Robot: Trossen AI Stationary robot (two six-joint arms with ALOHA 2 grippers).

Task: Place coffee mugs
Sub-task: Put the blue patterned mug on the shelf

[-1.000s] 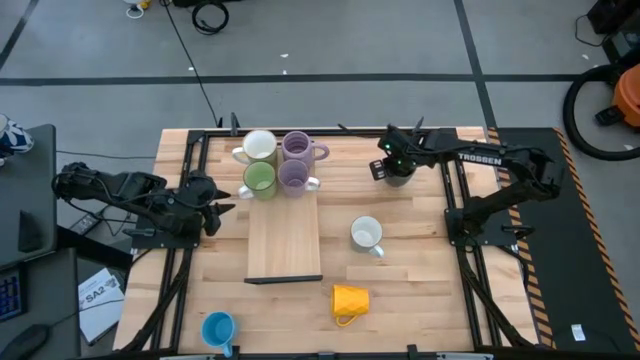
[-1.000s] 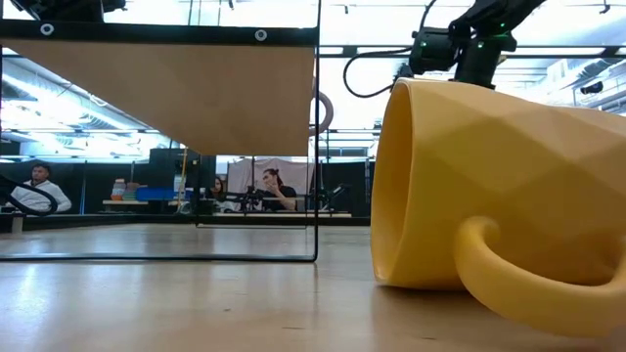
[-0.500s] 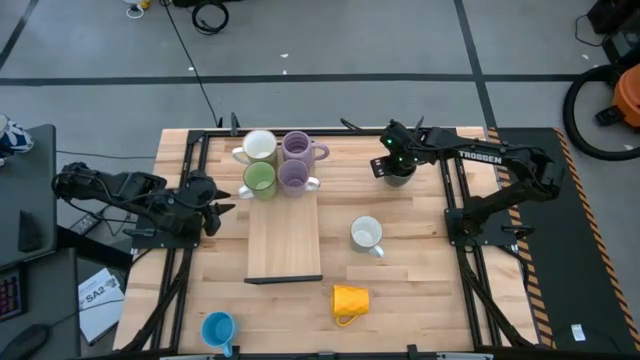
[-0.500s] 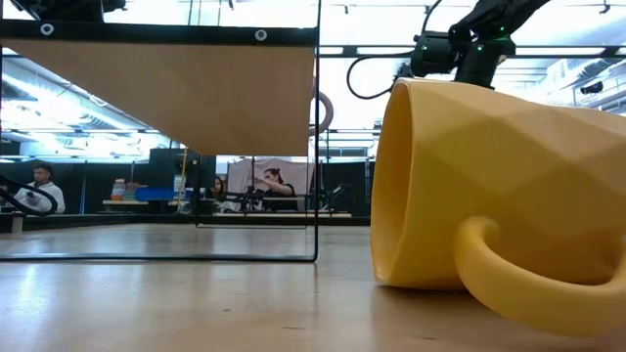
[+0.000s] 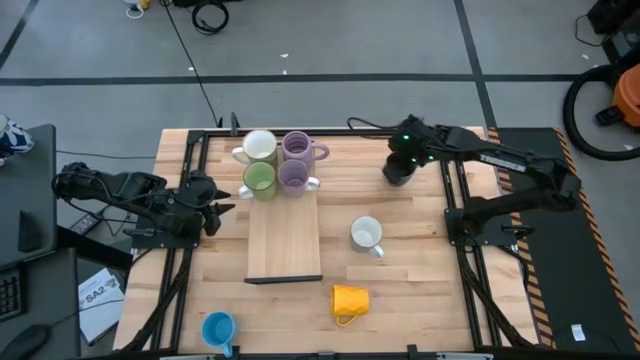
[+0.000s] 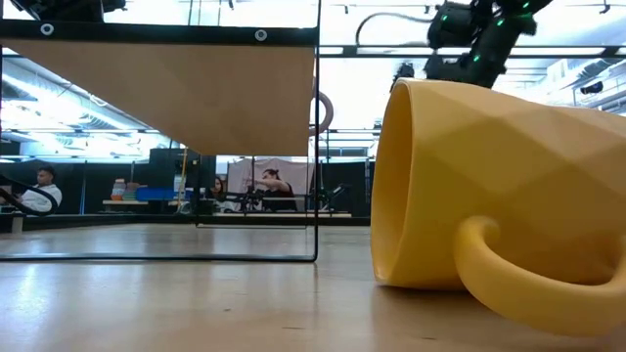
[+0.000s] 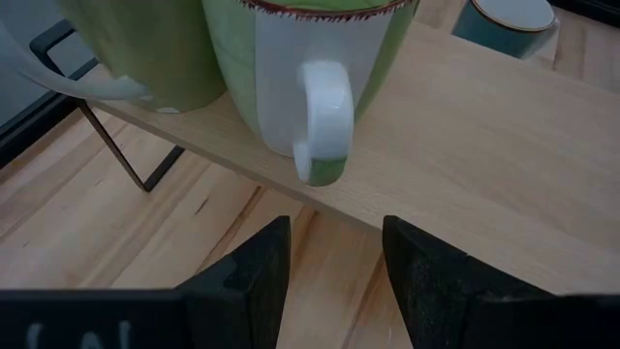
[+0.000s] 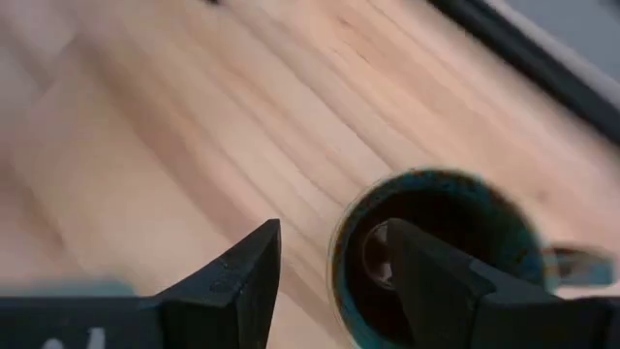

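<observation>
Currently: right gripper (image 5: 399, 170) over dark mug (image 8: 431, 254) at desk's one o'clock, fingers open.
Next: descend, pinch rim.
Left gripper (image 7: 334, 267): open, waiting.

Eight mugs: two white (image 5: 259, 146), two lavender (image 5: 297, 146), one green (image 5: 260, 178), blue (image 5: 218, 328), yellow (image 5: 350, 299), dark (image 5: 398, 171).

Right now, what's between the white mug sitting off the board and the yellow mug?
Nothing. In the high view the stretch from the white mug to the yellow mug lying on its side is bare table.
</observation>
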